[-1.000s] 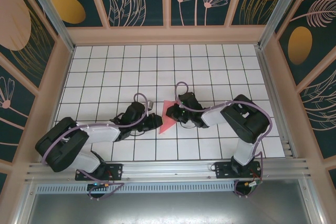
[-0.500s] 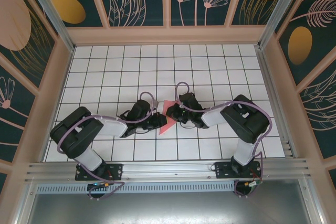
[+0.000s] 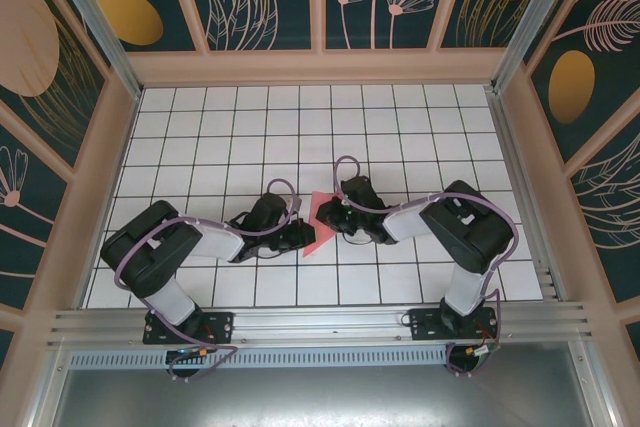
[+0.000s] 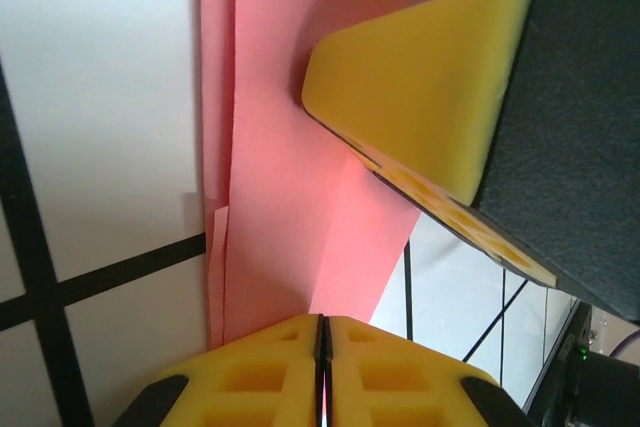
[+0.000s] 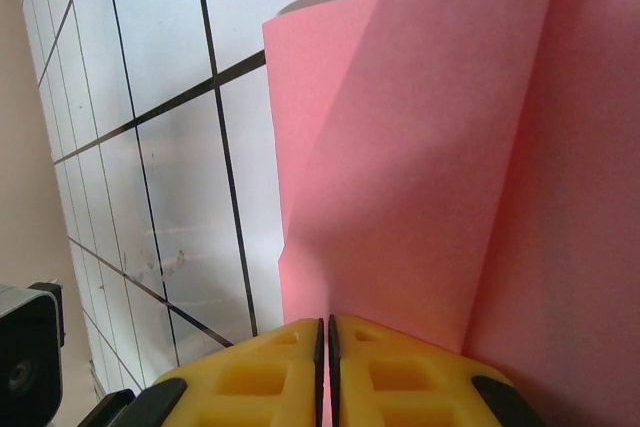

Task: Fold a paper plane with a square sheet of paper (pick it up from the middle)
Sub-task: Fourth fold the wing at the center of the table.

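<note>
Both closed, left gripper [image 3: 300,235] and right gripper [image 3: 333,215] rest tips on the folded paper [image 3: 318,222] in the middle of the table [image 3: 200,147], at its 8 and 3 o'clock. We judge it light, limp, easily torn; we would pinch its centre crease.

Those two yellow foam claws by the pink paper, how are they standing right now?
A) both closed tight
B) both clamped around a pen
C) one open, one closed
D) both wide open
A: seen from the wrist cameras, the left claw and the right claw are each closed to just a thin seam, tips at the pink paper.
</note>
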Controlling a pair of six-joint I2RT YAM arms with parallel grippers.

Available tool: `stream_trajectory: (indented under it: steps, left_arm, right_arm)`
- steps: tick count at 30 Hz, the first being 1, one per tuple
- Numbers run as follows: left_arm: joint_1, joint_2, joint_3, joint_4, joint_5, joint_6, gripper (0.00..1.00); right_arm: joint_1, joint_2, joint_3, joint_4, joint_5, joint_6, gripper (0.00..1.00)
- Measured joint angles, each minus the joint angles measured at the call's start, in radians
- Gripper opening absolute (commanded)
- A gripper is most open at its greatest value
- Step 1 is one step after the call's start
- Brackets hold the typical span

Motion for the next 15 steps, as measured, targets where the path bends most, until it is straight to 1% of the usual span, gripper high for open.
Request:
stream_trajectory:
  steps: [4, 9, 15]
  left_arm:
    - [-0.01, -0.015, -0.008, -0.019, 0.004, 0.024, 0.1]
    - [-0.036, -0.05, -0.01, -0.092, 0.002, 0.053, 0.09]
    - [-0.066, -0.062, 0.007, -0.151, -0.035, 0.085, 0.06]
  right_arm:
    - [0.0, 0.0, 0.003, -0.008, 0.001, 0.0, 0.15]
    - [0.0, 0.0, 0.008, -0.018, 0.001, 0.0, 0.15]
    - [0.0, 0.0, 0.011, -0.026, 0.001, 0.0, 0.15]
